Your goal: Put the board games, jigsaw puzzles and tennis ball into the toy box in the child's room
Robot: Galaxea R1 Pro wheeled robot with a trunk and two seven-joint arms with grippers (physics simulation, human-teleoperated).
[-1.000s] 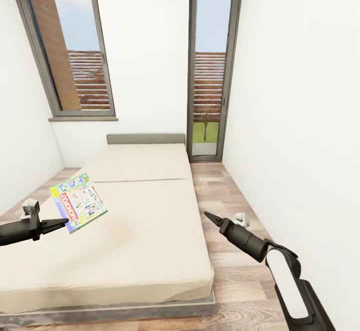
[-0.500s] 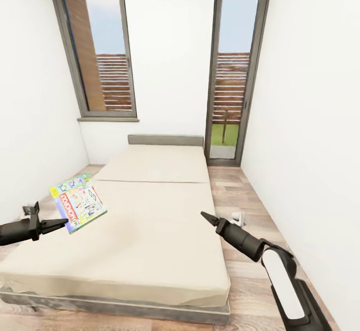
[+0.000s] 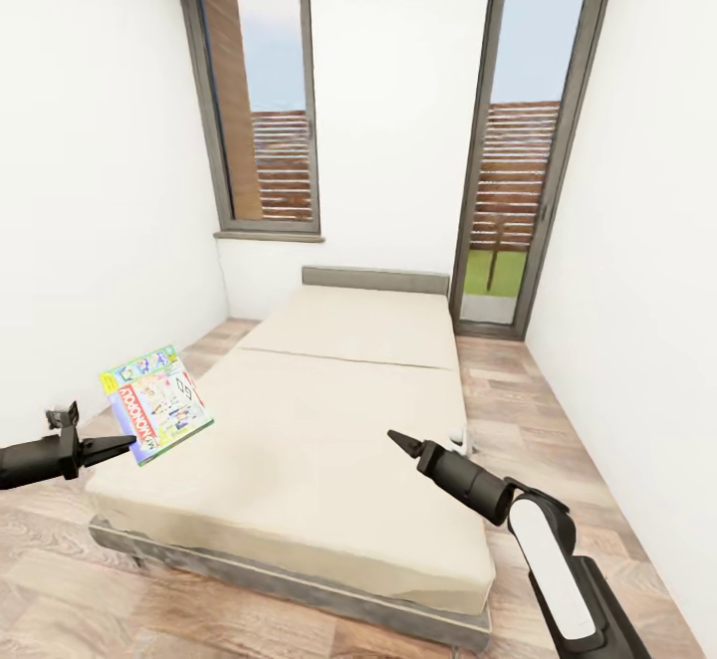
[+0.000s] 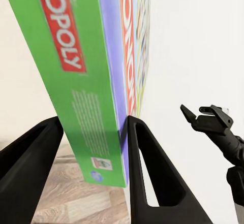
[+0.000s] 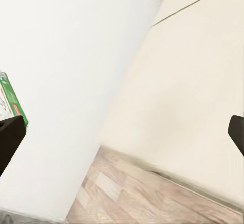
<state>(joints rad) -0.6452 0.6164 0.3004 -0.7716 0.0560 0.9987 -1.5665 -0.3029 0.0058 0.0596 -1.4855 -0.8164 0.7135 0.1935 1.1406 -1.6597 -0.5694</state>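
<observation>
- Board game (image 3: 156, 403): green-edged multicolour box, held in the air off the bed's (image 3: 329, 460) left edge, near the foot corner, clear of the mattress.
- Left gripper (image 3: 127, 443): fingers (image 4: 147, 178) clamped across the box's thin lower edge; the box's long axis rises up and away from the fingertips, tilted.
- Right gripper (image 3: 393, 437): tips wide apart, carrying nothing, over the bed's right part, well apart from the box.
- Judgement: the left arm alone carries; table and toy box lie elsewhere.

left pincer (image 3: 127, 443) clamped on the board game (image 3: 156, 403) — right pincer (image 3: 396, 439) empty, fingers wide open, outstretched
</observation>
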